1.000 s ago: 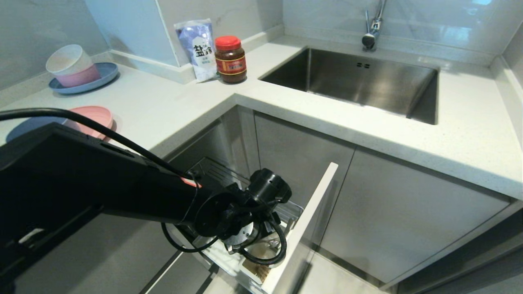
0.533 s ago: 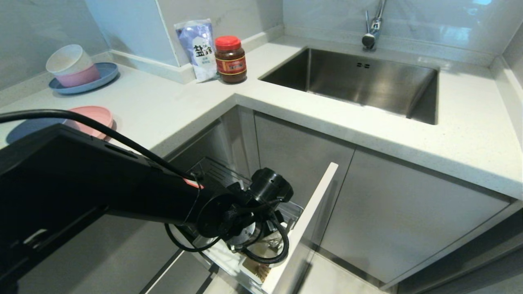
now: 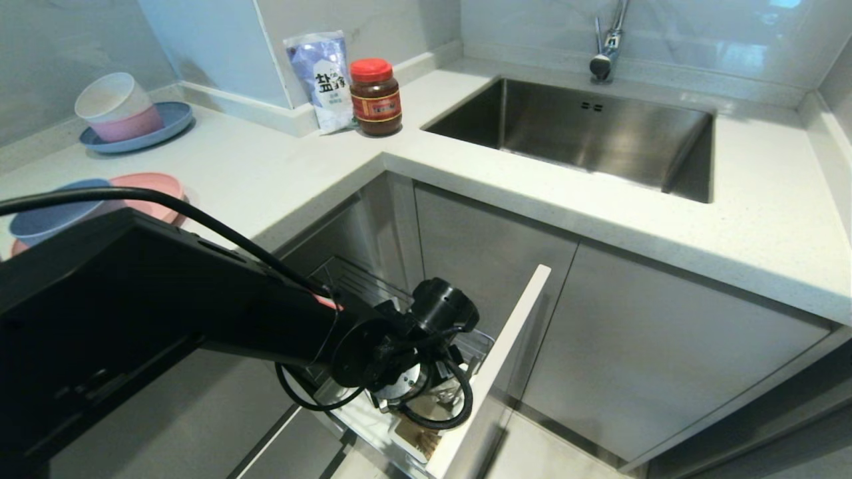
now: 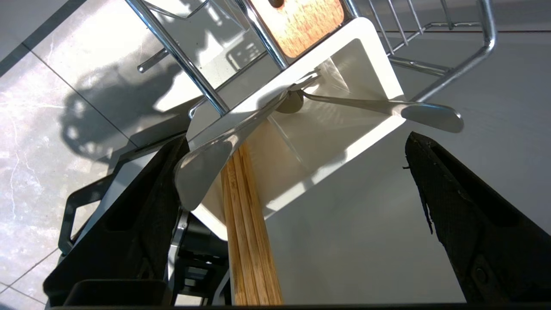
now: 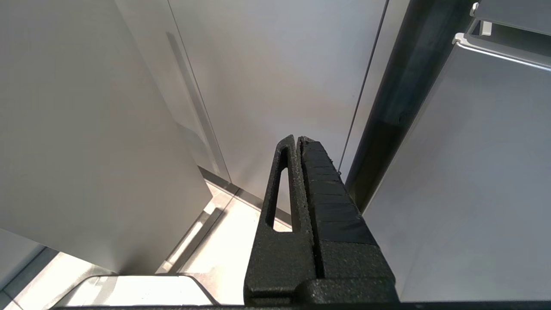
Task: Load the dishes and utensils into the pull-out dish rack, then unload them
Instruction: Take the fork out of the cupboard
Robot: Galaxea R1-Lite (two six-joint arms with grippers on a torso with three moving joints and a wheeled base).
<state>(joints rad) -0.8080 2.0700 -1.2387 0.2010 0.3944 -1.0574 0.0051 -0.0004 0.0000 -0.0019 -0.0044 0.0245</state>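
a: what differs from a second ago?

b: the black left arm has eased slightly lower over the pull-out chrome wire dish rack (image 3: 399, 426), so more of the small matte blue-grey round bowl (image 3: 50, 216) shows on the counter behind it, in front of the large flat pink plate (image 3: 156, 193). nothing on the counter itself has moved.

a: and the left gripper (image 4: 297, 181)?

b: spread wide and empty. between its two black fingers (image 4: 469, 215) sits the white rectangular cutlery box (image 4: 344, 129). the pair of light-brown wooden chopsticks (image 4: 247, 224) stands in the box, nearer one finger, with a silver metal utensil handle (image 4: 215, 150) leaning against that side. a second silver handle (image 4: 413, 113) leans out toward the other finger, apart from it.

a: the surroundings?

b: a pale speckled l-shaped countertop (image 3: 266, 173) with a steel sink (image 3: 586, 133) and tap, a red-lidded jar (image 3: 376, 96) and a salt packet (image 3: 323, 80) at the corner. further off, a white bowl nested in a pink one on a small blue plate (image 3: 133, 123).

a: room to move?

b: the rack's pale grey front panel (image 3: 506, 359) is close beside the left gripper, with chrome wires round the box. the right gripper (image 5: 299, 148) hangs pressed closed beside plain grey cabinet doors.
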